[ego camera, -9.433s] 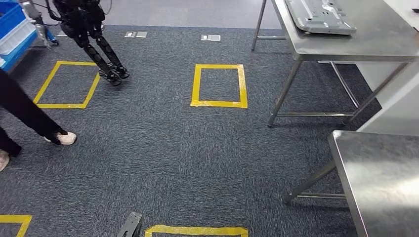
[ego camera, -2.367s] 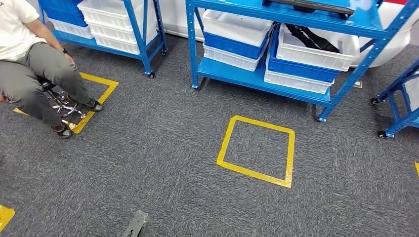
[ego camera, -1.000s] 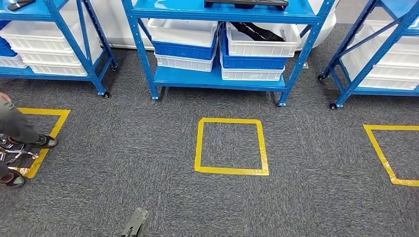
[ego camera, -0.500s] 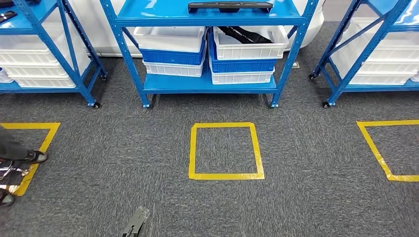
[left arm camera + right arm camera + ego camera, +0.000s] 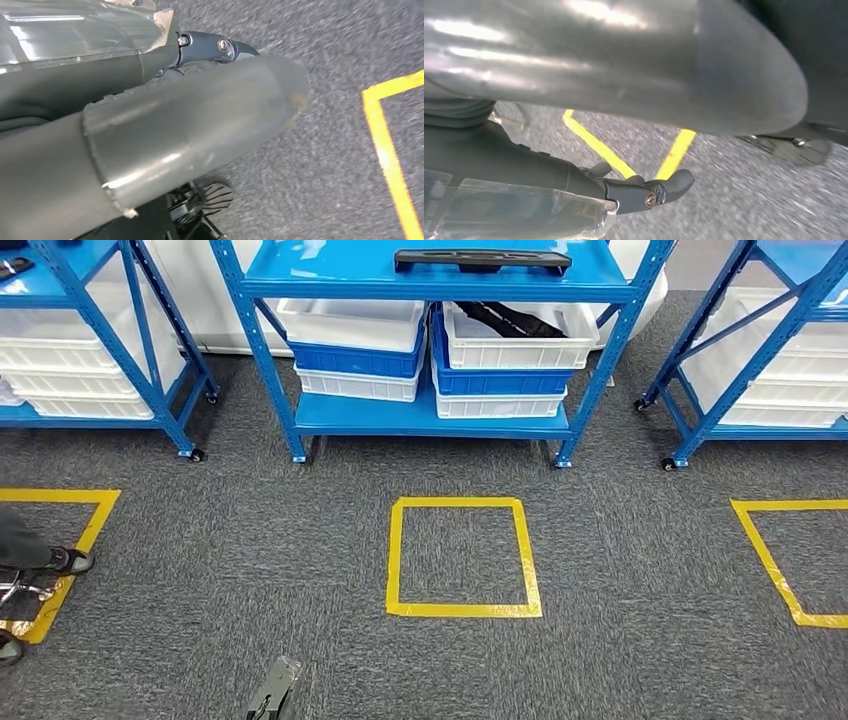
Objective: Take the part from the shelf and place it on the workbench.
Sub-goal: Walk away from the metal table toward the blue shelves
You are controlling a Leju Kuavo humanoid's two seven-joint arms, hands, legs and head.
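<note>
The blue shelf [image 5: 430, 280] stood beyond the yellow floor square [image 5: 462, 557], the long black part [image 5: 482, 259] untouched on its top deck. Both hands, left [image 5: 150, 135] and right [image 5: 614, 65], hung empty; the right was open, while the left's spread could not be told. Every step remained.

No writing, label, brand or number can be read in any of the views. The only markings are squares of yellow tape [image 5: 463, 558] on the grey carpet [image 5: 280, 540], and they carry no text.
</note>
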